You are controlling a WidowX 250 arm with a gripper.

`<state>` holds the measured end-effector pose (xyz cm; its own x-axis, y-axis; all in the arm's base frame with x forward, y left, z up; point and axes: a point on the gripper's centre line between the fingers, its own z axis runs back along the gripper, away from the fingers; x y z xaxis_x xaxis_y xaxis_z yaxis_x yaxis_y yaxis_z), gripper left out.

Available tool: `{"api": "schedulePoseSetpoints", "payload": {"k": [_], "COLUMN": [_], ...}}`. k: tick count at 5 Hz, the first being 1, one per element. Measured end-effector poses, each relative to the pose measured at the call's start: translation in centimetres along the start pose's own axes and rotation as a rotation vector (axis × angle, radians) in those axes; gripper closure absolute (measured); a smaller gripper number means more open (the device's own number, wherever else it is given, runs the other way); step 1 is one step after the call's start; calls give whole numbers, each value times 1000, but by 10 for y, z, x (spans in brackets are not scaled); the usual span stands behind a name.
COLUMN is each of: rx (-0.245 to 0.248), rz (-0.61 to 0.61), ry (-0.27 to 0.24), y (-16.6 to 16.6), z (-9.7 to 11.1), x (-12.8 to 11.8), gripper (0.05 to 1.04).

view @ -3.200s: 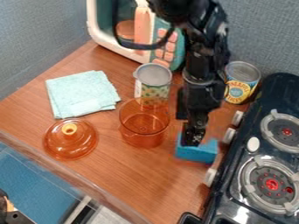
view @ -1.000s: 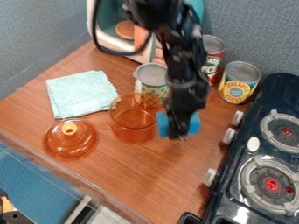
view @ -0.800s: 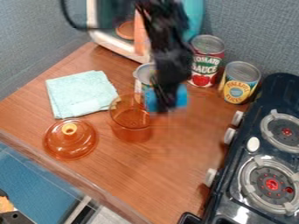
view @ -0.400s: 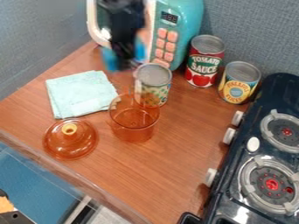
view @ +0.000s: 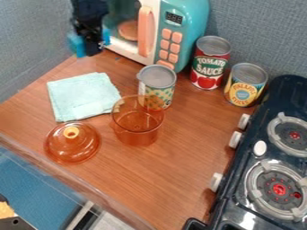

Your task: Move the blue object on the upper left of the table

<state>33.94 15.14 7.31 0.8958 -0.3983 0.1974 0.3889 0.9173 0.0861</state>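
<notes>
At the upper left of the view, my black gripper (view: 91, 48) hangs near the back left corner of the table (view: 174, 179), in front of the toy microwave's left side. It is shut on the blue object (view: 76, 43), which shows on both sides of the fingers. The middle of the blue object is hidden behind the gripper. Its underside does not touch the table.
A folded light-blue cloth (view: 84, 96) lies below the gripper. The microwave (view: 180, 31) stands to the right. Further out are a silver-topped can (view: 157, 85), an orange clear pot (view: 137, 126), its lid (view: 72, 143), two cans along the wall and a stove (view: 269, 166).
With the blue object in it, the gripper has travelled from beside the stove, past the orange pot, up and left to the back left corner. The orange pot shifted slightly left early on.
</notes>
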Motion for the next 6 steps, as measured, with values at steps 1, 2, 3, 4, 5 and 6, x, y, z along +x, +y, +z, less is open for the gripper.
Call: {"api": "schedulePoseSetpoints", "payload": {"k": [1,2,3,4,5,6], "rx": [19,-3,-24,-34,-52,-76], "rz": [67,89,107,115,130,127], "ry": [20,26,33,66,75,76], "y": [25,38,46,56,63,64], "z": [-30,-52,-72,-87,-94,-93], "x": [-7,-6,-1,0,-2,-3], "gripper": [782,782,782,782,720,413]}}
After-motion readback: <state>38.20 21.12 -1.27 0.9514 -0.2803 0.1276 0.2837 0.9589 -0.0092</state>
